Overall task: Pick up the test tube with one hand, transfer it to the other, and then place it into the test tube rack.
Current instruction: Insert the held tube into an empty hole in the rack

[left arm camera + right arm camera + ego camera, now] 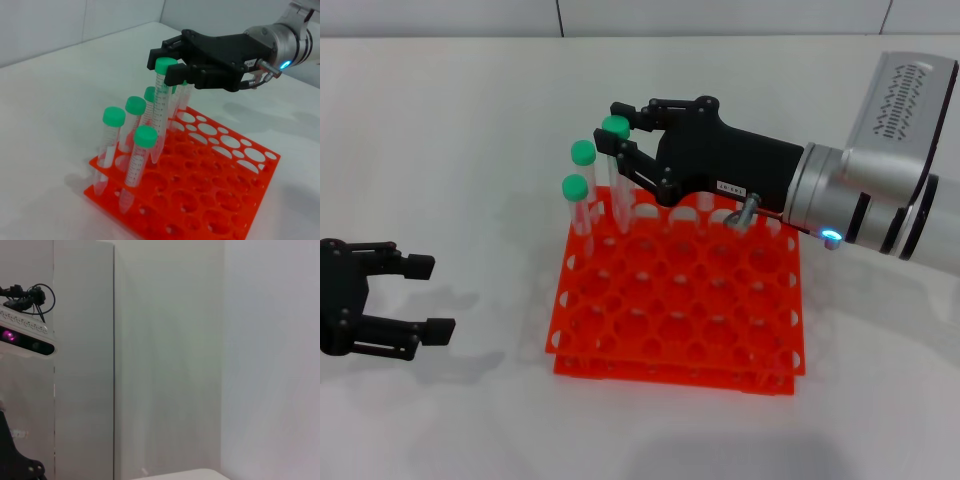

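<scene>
My right gripper [620,135], black with a white label, is shut on the green cap of the test tube [619,190]. It holds the tube upright at the far left corner of the orange-red test tube rack [720,335], with the tube's lower end above the holes. The left wrist view shows the same grip [167,65] on the tube [161,107] over the rack [235,200]. My left gripper [428,296] is open and empty, low over the table left of the rack. The right wrist view shows none of these.
Two more green-capped tubes [582,160] stand in the rack's left column in the head view; the left wrist view shows several tubes [135,112] close around the held one. White table all around. A wall stands behind.
</scene>
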`<state>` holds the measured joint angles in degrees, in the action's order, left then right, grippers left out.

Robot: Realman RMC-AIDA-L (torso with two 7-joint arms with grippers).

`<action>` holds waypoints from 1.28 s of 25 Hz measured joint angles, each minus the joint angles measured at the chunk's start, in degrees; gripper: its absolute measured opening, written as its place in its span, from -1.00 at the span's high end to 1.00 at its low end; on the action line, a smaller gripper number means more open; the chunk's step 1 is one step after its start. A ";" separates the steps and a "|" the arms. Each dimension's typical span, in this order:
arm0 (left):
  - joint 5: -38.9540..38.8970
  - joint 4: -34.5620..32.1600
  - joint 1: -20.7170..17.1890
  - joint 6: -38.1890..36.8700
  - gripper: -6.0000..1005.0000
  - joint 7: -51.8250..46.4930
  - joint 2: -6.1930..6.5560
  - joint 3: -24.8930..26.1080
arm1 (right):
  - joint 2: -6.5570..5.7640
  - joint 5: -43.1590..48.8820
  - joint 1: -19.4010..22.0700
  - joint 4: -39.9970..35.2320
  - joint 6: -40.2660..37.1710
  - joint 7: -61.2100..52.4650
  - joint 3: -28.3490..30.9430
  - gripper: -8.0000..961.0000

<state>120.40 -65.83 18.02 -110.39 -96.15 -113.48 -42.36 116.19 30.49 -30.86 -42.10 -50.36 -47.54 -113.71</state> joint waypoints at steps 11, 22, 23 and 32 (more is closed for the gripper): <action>-0.05 0.14 0.00 0.00 -0.76 0.30 -0.08 0.00 | 0.00 0.00 -0.07 0.55 0.09 0.00 -0.55 0.42; -0.04 0.18 0.00 0.00 -0.76 0.35 -0.07 0.00 | 0.00 0.01 0.00 0.56 -0.27 -0.01 -0.76 0.42; -0.04 0.18 0.00 0.00 -0.76 0.35 -0.08 0.00 | 0.00 0.03 0.02 0.56 -0.31 -0.01 -0.80 0.42; 0.01 0.18 0.00 0.15 -0.76 0.35 -0.07 0.00 | 0.00 0.38 -0.04 0.58 -0.58 0.90 -1.19 0.43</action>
<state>120.41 -65.65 18.02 -110.23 -95.80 -113.55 -42.36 116.19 30.88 -30.89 -41.53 -50.94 -46.64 -114.89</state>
